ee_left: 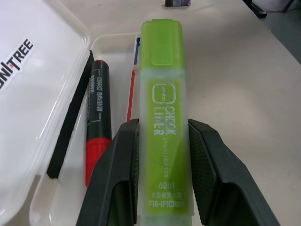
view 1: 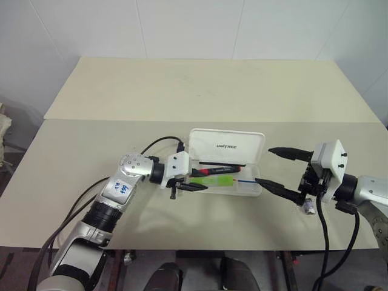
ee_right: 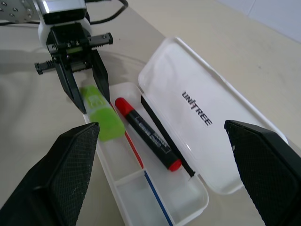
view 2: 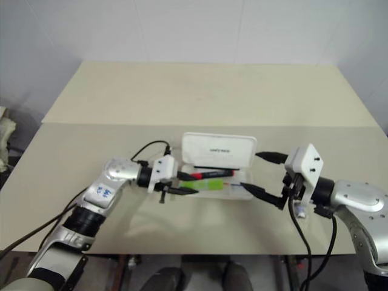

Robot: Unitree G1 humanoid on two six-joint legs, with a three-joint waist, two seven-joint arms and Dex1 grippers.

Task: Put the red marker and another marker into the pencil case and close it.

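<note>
White plastic pencil case [view 1: 251, 189] sits open on the beige worktop [view 1: 182, 91], the red marker [ee_right: 148, 133] lying inside. Left hand [ee_left: 160, 188] clamps the light green highlighter [ee_left: 162, 117] over the case's tray. Right hand [view 1: 276, 170] waits beside the case, fingers spread wide, empty.

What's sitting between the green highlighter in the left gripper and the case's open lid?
The red marker lies in the pencil case tray, between the green highlighter and the lid, as the right wrist view shows.
</note>
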